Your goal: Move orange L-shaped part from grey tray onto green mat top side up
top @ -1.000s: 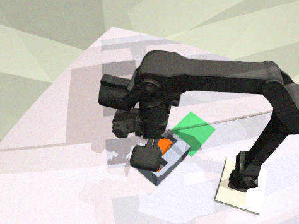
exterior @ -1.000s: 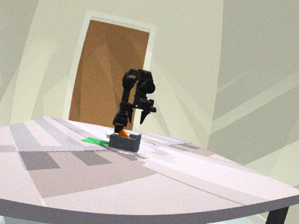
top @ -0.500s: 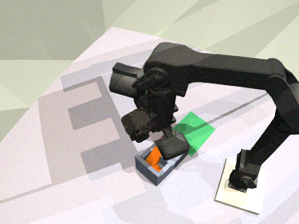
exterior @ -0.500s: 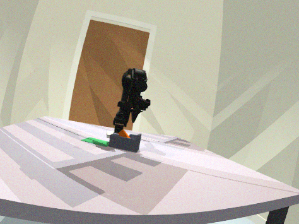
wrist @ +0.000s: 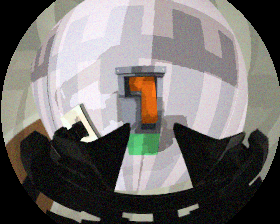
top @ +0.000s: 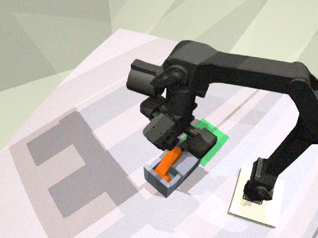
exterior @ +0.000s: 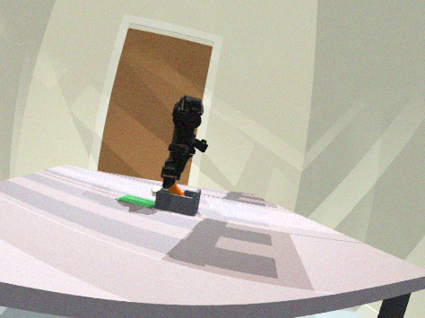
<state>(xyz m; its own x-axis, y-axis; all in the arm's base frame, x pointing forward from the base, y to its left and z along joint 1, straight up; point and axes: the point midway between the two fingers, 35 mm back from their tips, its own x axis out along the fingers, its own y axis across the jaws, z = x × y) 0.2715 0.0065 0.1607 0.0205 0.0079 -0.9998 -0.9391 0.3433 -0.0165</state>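
Note:
The orange L-shaped part (top: 169, 161) (exterior: 176, 190) (wrist: 149, 102) leans in the grey tray (top: 155, 184) (exterior: 179, 204) (wrist: 129, 107). Its L-shaped end is down in the pocket and its straight end is tipped up above the rim. My gripper (top: 181, 143) (wrist: 152, 126) is open and points down above the raised end, with the fingers on either side of its line in the wrist view and nothing held. In the top view the fingers partly hide that end. The green mat (top: 219, 139) (exterior: 134, 201) (wrist: 144, 145) lies flat beyond the tray's raised-end side.
The arm's cream base plate (top: 268, 214) (wrist: 75, 115) stands on the table to the side of the tray. The tray's walls rise around the part, with a higher wall by its L-shaped end. The arm reaches over the mat side from above.

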